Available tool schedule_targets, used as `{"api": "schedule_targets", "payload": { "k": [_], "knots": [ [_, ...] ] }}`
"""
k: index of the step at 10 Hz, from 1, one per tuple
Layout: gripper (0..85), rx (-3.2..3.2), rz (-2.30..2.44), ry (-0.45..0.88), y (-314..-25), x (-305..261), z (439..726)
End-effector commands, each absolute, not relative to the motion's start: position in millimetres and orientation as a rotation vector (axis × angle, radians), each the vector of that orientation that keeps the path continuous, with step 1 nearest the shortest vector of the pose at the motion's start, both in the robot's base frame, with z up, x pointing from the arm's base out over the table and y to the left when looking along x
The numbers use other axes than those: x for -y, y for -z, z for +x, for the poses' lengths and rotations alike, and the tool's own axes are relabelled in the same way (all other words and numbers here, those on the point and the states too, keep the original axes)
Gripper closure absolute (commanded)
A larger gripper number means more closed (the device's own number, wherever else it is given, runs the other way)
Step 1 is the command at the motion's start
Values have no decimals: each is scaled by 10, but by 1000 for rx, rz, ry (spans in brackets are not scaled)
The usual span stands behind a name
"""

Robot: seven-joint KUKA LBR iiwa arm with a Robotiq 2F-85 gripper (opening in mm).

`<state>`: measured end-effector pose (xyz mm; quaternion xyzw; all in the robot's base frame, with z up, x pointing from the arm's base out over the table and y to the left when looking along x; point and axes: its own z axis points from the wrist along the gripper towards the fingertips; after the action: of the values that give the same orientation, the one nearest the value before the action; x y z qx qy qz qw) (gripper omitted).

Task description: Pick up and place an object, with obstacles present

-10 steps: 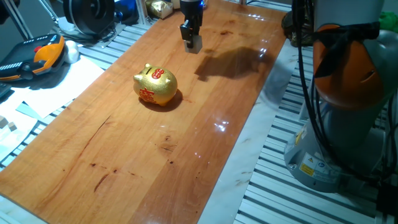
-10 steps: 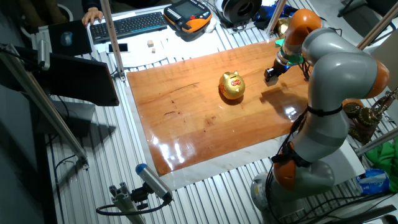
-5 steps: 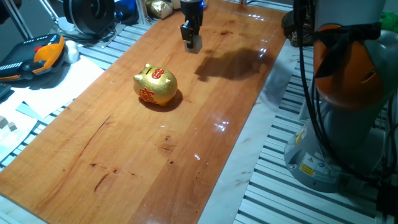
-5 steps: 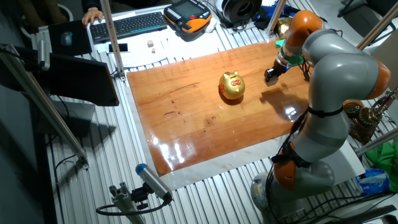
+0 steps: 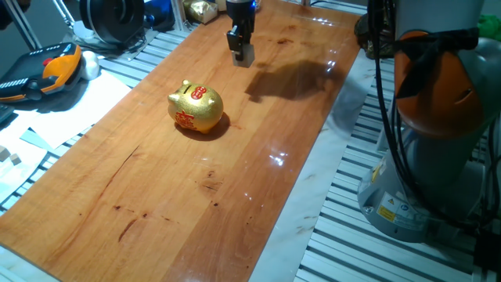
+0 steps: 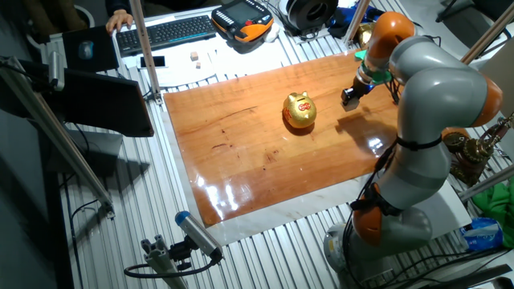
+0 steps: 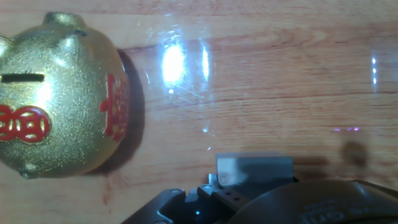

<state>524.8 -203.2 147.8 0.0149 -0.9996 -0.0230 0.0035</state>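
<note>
The gold piggy bank (image 5: 196,108) with red markings stands on the wooden table (image 5: 258,172), left of the middle; it also shows in the other fixed view (image 6: 299,110) and fills the left of the hand view (image 7: 59,102). My gripper (image 5: 242,52) (image 6: 349,99) is at the table's far end, well above the wood and well apart from the piggy bank. A small pale block, the cube (image 5: 246,55), sits at the fingertips. In the hand view it shows as a greyish rectangle (image 7: 255,169). It does not touch the table.
An orange and black pendant (image 5: 47,69) and white paper (image 5: 74,106) lie off the table's left edge, with small pale blocks (image 5: 9,157) beside them. My arm's base (image 5: 434,157) stands to the right of the table. A keyboard (image 6: 169,30) lies beyond the far side.
</note>
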Motion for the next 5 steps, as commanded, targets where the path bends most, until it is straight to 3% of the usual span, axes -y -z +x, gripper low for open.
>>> {"api": "schedule_targets", "payload": {
  "k": [1, 5],
  "knots": [
    [850, 3130, -15, 67, -1478, 2032, 5248],
    [850, 3123, -138, 57, -1478, 2032, 5248]
  ]
}}
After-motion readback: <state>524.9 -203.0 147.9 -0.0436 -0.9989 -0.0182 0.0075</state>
